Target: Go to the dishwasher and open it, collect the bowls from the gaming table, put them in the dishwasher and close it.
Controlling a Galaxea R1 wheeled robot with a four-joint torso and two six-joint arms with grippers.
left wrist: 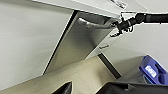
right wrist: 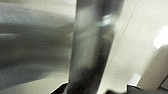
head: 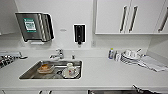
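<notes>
Gripping the dishwasher handle, right gripper; left fingers' state unclear.

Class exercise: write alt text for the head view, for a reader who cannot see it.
A white kitchen counter with a steel sink holding a cup on a saucer and a small dish. A paper towel dispenser hangs above; stacked plates sit at right.

Brushed-steel dishwasher, shiny metal sink, smooth white counter.

Right arm outstretched, pincer at its end
</notes>
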